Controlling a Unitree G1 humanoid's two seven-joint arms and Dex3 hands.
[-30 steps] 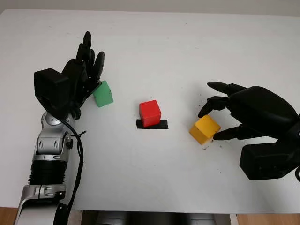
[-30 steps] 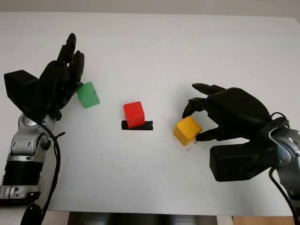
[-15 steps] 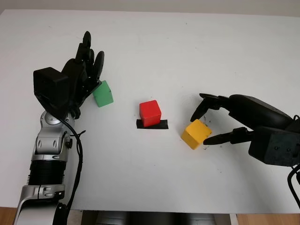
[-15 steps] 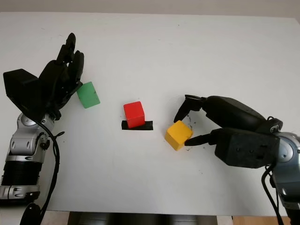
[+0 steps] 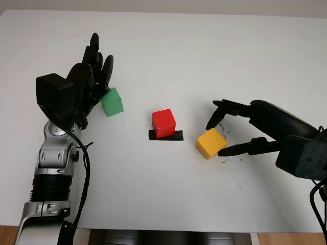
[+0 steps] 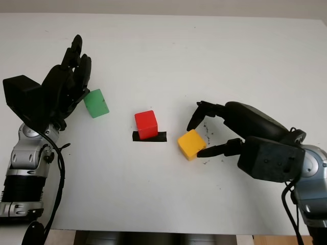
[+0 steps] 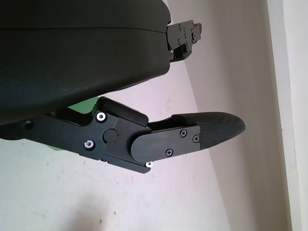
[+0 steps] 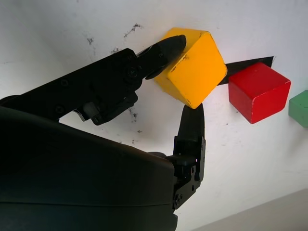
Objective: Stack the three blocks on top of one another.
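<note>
We list one white table top point(image 5: 168, 46) carrying three small solid cubes. Item one, a yellow cube point(image 5: 211, 143), sits right of centre in the head views, tilted, and we see the right hand point(image 5: 225, 133), black, closed on it: one fingertip point(image 8: 169, 46) presses a top corner and another finger point(image 8: 191, 120) bears against the opposite lower edge, so the fingers are drawn in just far enough to pinch the block. We cannot tell whether it is clear of the surface. Item two, a red cube point(image 5: 163, 123), stands at the centre of the frame on a short strip of black tape point(image 5: 166, 136), just left of the yellow one and apart from it. Item three, a green cube point(image 5: 111, 102), lies left of centre, flat on the table. The left hand point(image 5: 92, 76), black, stands upright at the upper left, just beside the green cube, open and holding nothing.
</note>
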